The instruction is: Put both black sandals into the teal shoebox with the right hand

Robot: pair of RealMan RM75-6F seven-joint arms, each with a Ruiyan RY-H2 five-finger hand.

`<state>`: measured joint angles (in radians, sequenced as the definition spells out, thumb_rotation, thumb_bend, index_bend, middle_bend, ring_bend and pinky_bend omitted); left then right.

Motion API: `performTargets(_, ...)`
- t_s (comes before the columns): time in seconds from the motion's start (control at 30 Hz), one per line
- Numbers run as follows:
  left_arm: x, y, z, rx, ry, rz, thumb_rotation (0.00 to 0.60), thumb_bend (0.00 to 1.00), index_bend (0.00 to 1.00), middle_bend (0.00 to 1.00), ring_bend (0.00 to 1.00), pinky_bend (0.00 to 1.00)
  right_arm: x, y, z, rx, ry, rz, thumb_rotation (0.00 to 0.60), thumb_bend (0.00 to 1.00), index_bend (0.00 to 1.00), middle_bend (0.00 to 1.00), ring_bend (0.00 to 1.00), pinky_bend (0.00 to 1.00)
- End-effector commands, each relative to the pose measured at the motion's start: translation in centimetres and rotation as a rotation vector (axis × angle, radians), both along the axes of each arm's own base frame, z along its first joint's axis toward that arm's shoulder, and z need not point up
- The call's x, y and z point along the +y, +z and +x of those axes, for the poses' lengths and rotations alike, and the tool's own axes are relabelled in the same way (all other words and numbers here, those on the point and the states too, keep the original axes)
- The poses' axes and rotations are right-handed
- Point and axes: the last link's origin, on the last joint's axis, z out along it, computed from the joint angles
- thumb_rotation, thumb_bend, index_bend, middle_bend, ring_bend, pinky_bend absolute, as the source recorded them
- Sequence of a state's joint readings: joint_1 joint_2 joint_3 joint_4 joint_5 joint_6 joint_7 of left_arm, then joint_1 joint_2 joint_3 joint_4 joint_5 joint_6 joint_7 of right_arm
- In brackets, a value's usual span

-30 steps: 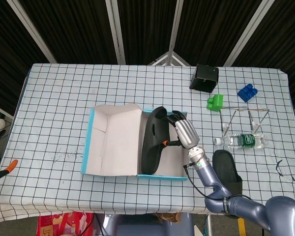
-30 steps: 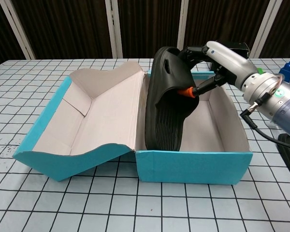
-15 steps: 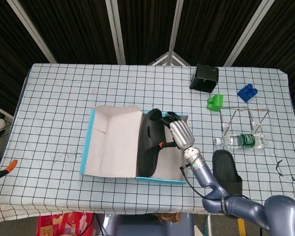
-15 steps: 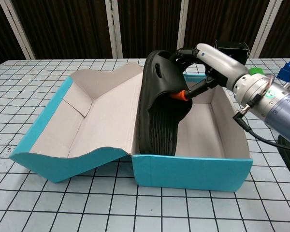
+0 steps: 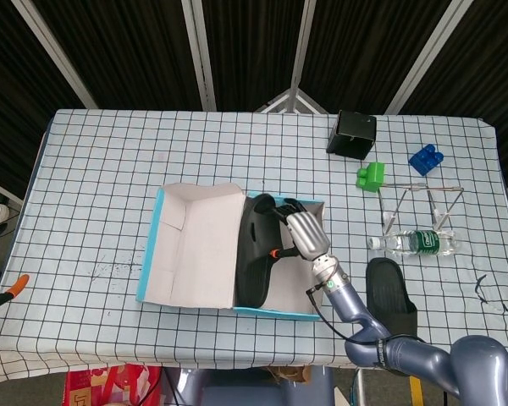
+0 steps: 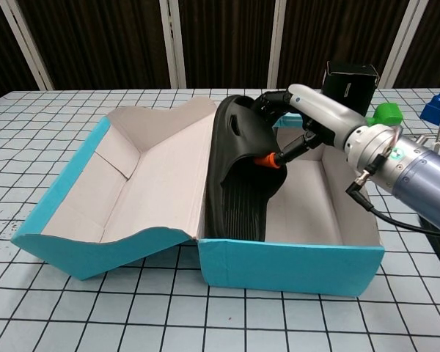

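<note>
Right robot hand (image 6: 297,121) grips black sandal (image 6: 240,176) (ribbed sole showing) on edge inside teal shoebox (image 6: 293,257)

The shoebox (image 5: 292,309) is crowded on its left side: a sandal (image 6: 238,176) stands on edge there, leaning on the wall by the lid hinge, gripped by the right hand (image 6: 301,110). To the sandal's right the box floor (image 6: 308,205) lies bare, open from above. The lid (image 5: 195,245) is folded open down to the table on the left. The second sandal (image 5: 391,294) lies flat on the table just right of the box, with the right arm passing beside it. Further right and back, a water bottle (image 5: 415,244), a wire frame (image 5: 423,203), green block (image 5: 371,176), blue block (image 5: 425,158) and black box (image 5: 352,133) clutter that corner.
</note>
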<state>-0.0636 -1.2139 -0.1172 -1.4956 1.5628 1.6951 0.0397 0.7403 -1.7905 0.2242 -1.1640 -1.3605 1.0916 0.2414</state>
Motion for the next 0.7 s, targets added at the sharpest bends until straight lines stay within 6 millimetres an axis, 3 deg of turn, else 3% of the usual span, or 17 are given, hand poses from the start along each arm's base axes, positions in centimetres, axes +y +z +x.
performTargets(0.03, 0.0, 0.0, 0.0, 0.0, 0.001, -0.001, 0.6, 0.2, 0.14, 0.0, 0.0, 0.08, 0.0, -0.2, -0.1, 0.015, -0.003, 0.013, 0.6, 0.47, 0.64, 0.56, 0.33, 0.13)
performTargets(0.7, 0.0, 0.0, 0.0, 0.001, -0.002, -0.001, 0.6, 0.2, 0.14, 0.0, 0.0, 0.08, 0.3, -1.3, -0.6, 0.077, -0.02, 0.084, 0.6, 0.47, 0.64, 0.56, 0.33, 0.13)
